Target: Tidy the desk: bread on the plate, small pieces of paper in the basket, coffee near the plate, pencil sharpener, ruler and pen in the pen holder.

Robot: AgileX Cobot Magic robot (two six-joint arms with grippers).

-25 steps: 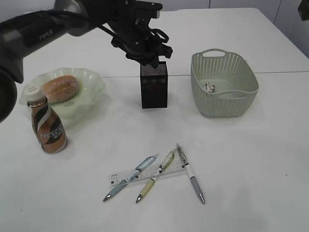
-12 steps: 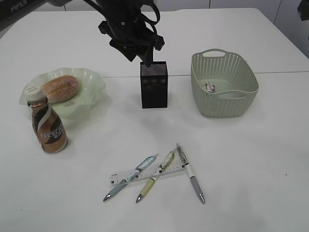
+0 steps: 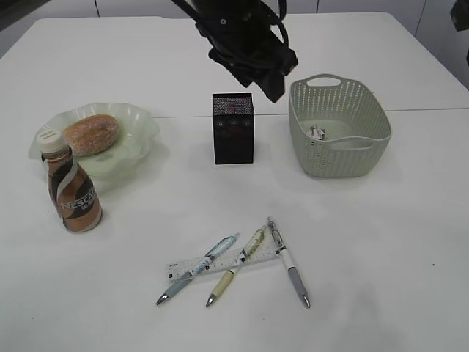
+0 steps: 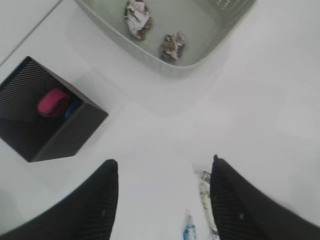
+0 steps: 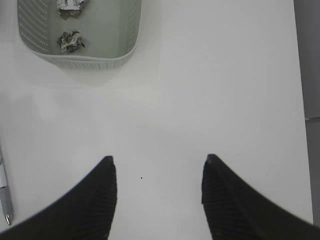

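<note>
- The bread (image 3: pixel 91 134) lies on the plate (image 3: pixel 139 117), the coffee (image 3: pixel 72 192) stands just beside that plate, and 2 paper scraps (image 4: pixel 137 17) sit in the basket (image 3: pixel 341 136).
- A pink pencil sharpener (image 4: pixel 52 102) rests inside the pen holder (image 3: pixel 233 128).
- Left to tidy, as I judge it: 3 pens (image 3: pixel 231 273) and the ruler (image 3: pixel 223 265), lying in a loose fan at the front of the desk (image 3: pixel 381 249), well apart from the holder.
- The left gripper (image 4: pixel 162 192) hangs above the desk between holder and basket, its fingers spread and nothing between them; the wrist view shows 2 pen tips just below the gap.
- The right gripper (image 5: pixel 157 192) hovers over bare desk in front of the basket, fingers apart and empty.
- The pens lie nearer the camera than the left gripper. Their long axes run diagonally, and the ruler lies nearly crosswise under 2 of them.
- The left gripper looks nearer; the right wrist view catches only 1 pen (image 5: pixel 4 192) at its edge.
</note>
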